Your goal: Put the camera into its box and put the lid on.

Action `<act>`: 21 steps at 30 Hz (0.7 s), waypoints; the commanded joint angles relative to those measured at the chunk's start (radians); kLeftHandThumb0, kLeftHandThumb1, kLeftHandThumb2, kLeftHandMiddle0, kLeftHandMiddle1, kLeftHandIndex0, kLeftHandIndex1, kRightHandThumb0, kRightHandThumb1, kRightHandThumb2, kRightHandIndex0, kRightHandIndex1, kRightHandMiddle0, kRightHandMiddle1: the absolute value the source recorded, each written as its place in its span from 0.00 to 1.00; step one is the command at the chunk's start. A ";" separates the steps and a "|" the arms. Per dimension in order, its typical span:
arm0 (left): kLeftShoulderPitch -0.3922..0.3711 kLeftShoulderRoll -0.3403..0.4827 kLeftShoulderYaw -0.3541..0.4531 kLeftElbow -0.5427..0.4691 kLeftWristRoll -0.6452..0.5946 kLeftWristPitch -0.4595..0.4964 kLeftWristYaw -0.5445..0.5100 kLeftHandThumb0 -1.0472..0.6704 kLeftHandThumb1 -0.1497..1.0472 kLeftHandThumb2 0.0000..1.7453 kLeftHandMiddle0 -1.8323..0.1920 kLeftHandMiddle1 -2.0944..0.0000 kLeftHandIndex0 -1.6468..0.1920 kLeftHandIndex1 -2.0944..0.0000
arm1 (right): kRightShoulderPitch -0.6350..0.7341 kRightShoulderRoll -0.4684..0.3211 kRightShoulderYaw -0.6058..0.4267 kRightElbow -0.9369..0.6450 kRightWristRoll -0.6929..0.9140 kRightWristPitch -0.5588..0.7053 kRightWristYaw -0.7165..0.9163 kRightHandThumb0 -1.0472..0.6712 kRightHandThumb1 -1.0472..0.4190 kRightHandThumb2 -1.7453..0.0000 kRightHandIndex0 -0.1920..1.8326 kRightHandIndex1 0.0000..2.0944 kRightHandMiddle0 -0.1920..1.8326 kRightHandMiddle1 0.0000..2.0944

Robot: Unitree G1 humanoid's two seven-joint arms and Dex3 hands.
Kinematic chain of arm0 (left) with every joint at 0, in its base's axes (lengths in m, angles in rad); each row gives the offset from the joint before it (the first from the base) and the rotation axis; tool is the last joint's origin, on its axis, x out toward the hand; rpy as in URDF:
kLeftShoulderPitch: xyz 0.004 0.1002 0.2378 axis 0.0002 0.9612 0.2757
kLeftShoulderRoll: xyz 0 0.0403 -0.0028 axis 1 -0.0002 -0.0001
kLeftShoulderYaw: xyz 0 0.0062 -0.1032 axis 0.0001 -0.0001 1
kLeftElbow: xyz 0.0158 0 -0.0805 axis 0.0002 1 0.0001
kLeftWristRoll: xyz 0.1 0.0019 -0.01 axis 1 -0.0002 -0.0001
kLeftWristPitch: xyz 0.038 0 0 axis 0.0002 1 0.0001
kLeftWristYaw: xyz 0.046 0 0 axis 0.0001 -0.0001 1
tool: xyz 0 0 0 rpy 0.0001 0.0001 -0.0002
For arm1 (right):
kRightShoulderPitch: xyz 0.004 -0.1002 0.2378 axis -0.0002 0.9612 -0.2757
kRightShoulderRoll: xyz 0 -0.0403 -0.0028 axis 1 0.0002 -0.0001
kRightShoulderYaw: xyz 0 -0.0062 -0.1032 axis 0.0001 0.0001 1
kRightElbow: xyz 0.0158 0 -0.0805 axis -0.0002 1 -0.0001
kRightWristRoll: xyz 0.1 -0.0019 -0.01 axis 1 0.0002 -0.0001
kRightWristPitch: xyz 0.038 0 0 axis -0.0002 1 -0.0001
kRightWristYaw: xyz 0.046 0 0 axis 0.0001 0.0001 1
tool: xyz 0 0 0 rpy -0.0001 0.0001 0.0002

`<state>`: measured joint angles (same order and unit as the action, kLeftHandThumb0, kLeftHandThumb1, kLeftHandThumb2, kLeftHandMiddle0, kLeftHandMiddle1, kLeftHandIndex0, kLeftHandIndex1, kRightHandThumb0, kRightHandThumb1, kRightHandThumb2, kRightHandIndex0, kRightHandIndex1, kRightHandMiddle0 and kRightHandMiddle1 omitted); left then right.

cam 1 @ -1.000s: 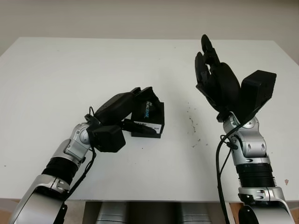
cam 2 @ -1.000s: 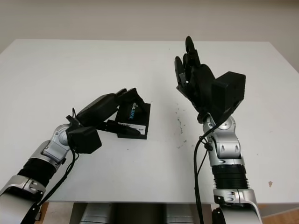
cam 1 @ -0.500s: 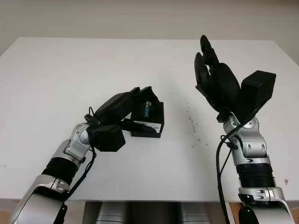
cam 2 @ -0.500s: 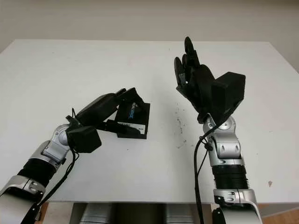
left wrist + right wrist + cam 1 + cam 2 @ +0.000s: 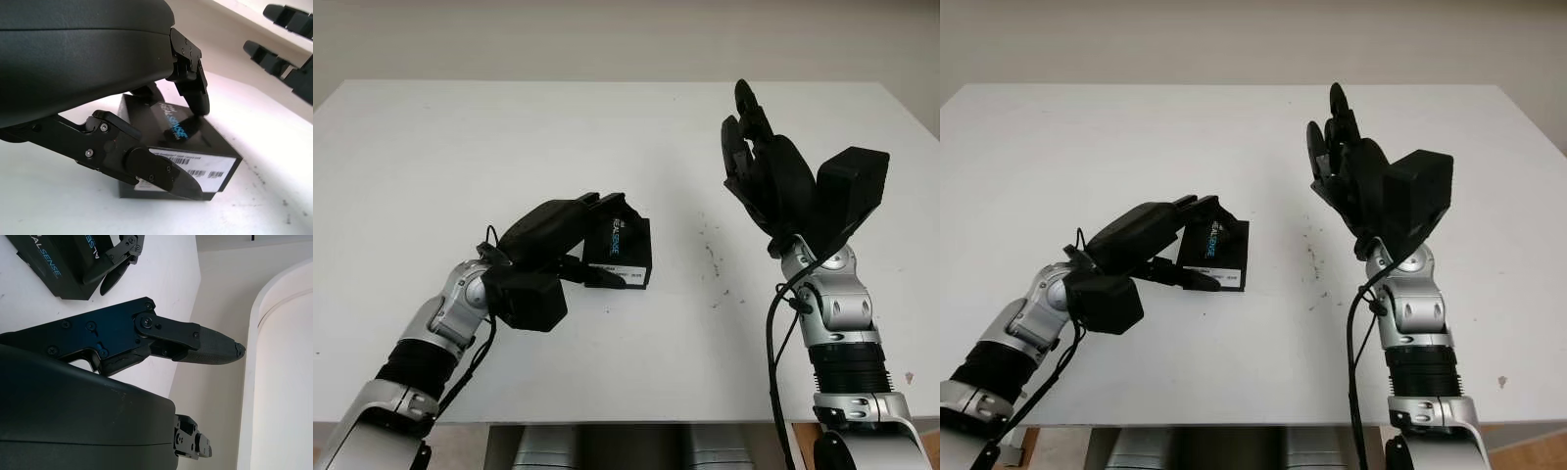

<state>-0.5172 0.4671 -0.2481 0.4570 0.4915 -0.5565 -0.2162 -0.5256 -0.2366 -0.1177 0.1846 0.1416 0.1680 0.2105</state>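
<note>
While the black box [image 5: 619, 253] sits closed on the white surface [image 5: 460, 147], my left hand [image 5: 553, 235] fingers [image 5: 193, 93] open around it; my right hand [image 5: 769, 176] hangs open, high up.

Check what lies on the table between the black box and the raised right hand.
Only bare white table with dark specks, between box and right hand, in the left eye view.

Bright, even light; soft shadows under arms; wrist views near-blurred at shells.
</note>
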 commanded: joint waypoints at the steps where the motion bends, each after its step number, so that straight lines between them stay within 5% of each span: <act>1: 0.019 0.019 -0.007 -0.034 0.012 0.006 -0.005 0.35 0.88 0.03 0.74 0.98 0.75 0.87 | -0.016 -0.007 -0.006 -0.015 0.005 -0.002 0.003 0.21 0.00 0.64 0.00 0.00 0.00 0.00; 13: 0.046 0.036 -0.018 -0.066 0.033 0.019 -0.004 0.28 0.99 0.05 0.81 0.99 0.76 0.93 | -0.015 -0.001 -0.011 -0.014 0.013 -0.005 -0.008 0.21 0.00 0.65 0.00 0.00 0.00 0.00; 21: 0.046 0.053 -0.009 -0.106 0.040 0.073 -0.037 0.20 1.00 0.28 0.86 0.98 0.79 0.96 | -0.017 -0.005 -0.009 -0.006 0.010 -0.012 -0.005 0.20 0.00 0.66 0.00 0.00 0.00 0.00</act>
<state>-0.4703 0.5111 -0.2610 0.3709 0.5359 -0.4905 -0.2465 -0.5264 -0.2357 -0.1236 0.1847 0.1536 0.1720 0.2029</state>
